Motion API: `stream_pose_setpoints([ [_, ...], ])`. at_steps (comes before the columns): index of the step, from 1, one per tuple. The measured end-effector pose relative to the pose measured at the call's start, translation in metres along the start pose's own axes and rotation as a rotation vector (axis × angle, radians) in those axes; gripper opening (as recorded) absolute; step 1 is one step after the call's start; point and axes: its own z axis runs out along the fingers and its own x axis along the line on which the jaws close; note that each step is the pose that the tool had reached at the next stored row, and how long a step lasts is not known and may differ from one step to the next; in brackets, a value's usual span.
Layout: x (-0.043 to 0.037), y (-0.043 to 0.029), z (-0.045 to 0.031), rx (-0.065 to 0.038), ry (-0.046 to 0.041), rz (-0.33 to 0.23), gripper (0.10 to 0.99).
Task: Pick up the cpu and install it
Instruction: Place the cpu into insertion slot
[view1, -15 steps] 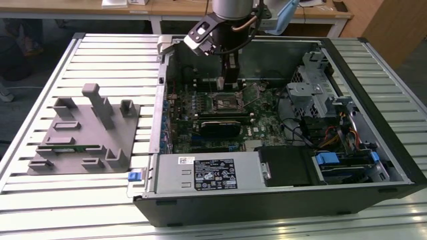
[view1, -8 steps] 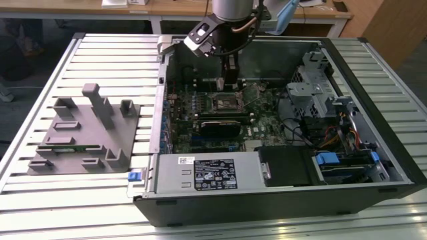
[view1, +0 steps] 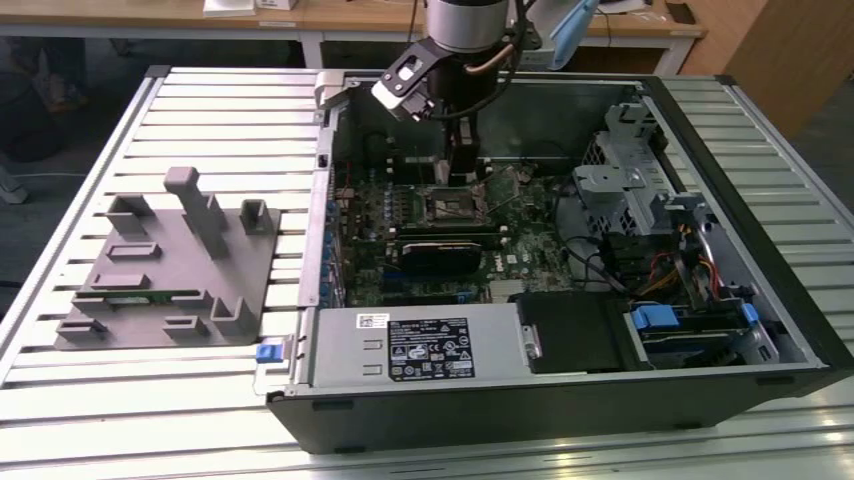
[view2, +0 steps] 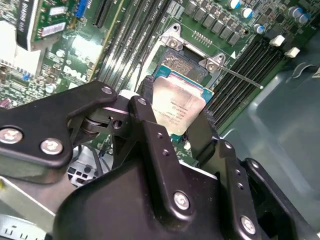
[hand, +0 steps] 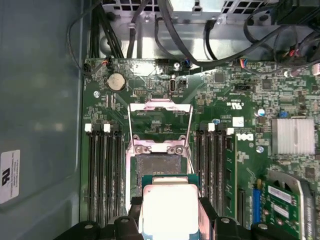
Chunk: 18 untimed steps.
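In the exterior view one grey tray (view1: 160, 270) lies on the slatted table (view1: 80, 140) at the left; to its right stands one open computer case (view1: 561, 400), the single gripper (view1: 461, 172) hanging inside. In both wrist views its two fingers (view2: 150, 127) pinch one cpu (view2: 177, 107) (hand: 170, 210) over one open socket (hand: 157, 165).

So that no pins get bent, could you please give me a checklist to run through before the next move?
1. Grip: the cpu is clamped in the gripper: ok.
2. The socket is bare, nothing lying in it: ok.
3. The load plate is swung up, off the socket: ok.
4. Edges of the cpu run parallel to the socket in the first wrist view: ok.
5. Corner mark of the cpu matched to the socket: cannot tell.
6. The cpu level over the socket: cannot tell.
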Motion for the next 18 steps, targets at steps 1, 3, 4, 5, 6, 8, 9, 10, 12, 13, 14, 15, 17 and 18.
stream_pose_setpoints([
  [1, 0.0009, 0.0004, 0.0019, 0.0, -0.0001, 0.0, 0.525],
  [3, 0.0023, 0.0006, 0.0055, 0.0, 0.0001, 0.0, 0.525],
  [4, 0.0026, 0.0007, 0.0073, 0.0, -0.0001, 0.0, 0.525],
  [5, 0.0027, 0.001, 0.0092, 0.0, 0.0, 0.0, 0.525],
  [6, 0.0029, 0.0014, 0.011, 0.0, 0.0, 0.0, 0.525],
  [8, 0.003, 0.0015, 0.0147, 0.0, 0.0001, 0.0, 0.525],
  [9, 0.0032, 0.0017, 0.0182, 0.0, 0.0, 0.0, 0.525],
  [10, 0.0033, 0.0018, 0.02, 0.0, 0.0, 0.0, 0.525],
  [12, 0.0036, 0.0018, 0.0236, 0.0, 0.0, 0.0, 0.525],
  [13, 0.0039, 0.0019, 0.0254, 0.0, -0.0001, 0.0, 0.525],
  [14, 0.004, 0.0019, 0.0272, 0.0, 0.0, 0.0, 0.525],
  [15, 0.0043, 0.002, 0.0284, 0.0, 0.0, 0.0, 0.525],
  [17, 0.0045, 0.0021, 0.0293, 0.0, -0.0001, 0.0, 0.525],
  [18, 0.0045, 0.0021, 0.0297, 0.0, -0.0001, 0.0, 0.525],
])
